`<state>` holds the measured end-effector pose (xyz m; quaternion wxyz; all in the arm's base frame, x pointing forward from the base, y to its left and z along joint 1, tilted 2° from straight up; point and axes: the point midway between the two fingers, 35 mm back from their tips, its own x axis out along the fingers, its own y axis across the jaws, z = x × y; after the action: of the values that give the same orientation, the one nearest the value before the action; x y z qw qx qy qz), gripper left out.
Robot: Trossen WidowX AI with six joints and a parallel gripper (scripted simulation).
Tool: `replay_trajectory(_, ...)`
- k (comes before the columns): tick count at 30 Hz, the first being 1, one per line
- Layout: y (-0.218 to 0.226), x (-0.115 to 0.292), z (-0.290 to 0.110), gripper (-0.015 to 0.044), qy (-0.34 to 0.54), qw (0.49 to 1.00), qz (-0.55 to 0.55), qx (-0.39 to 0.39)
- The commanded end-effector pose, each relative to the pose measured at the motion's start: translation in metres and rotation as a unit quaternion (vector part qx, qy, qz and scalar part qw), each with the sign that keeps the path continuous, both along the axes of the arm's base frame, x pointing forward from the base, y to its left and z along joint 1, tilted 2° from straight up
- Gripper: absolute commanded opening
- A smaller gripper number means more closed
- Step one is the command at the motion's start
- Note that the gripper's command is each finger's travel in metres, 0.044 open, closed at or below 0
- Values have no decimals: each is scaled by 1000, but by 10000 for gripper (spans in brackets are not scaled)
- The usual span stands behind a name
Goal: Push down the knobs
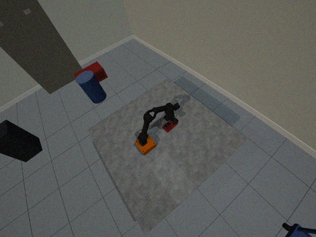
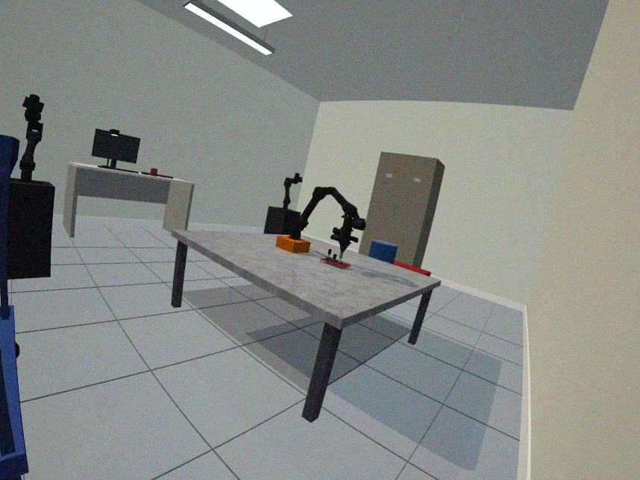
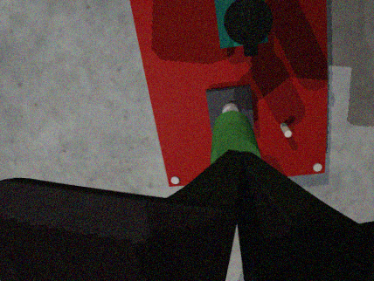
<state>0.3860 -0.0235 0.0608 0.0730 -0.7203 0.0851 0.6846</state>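
Note:
The red circuit board (image 1: 167,129) (image 3: 183,126) stands on the table under my gripper. My gripper (image 2: 342,250) (image 3: 237,162) is shut with nothing between its fingers. Its fingertips are at the top of a green knob (image 2: 341,256) (image 3: 233,135), seemingly touching it. The knob stands over a dark grey potentiometer (image 3: 218,99), and a pale bit of shaft shows beyond it. The fingers hide the knob's top. A black knob (image 3: 248,21) stands over a teal part (image 3: 224,38) at the wrist view's top edge; how far down it sits cannot be told.
A thin white post (image 3: 286,130) stands on the board beside the green knob. Another tall black part (image 2: 330,251) rises at the board's far end. My arm's orange base (image 1: 145,147) (image 2: 292,244) sits on the table (image 1: 176,176) (image 2: 248,261).

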Motion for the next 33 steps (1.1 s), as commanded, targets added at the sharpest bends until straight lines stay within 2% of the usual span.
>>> replay_trajectory(1, -1, 1, -8, 0, 1, 1000, 1, -2)
replay_trajectory(33, -1, 2, -24, 0, 1, 1000, 1, -2)
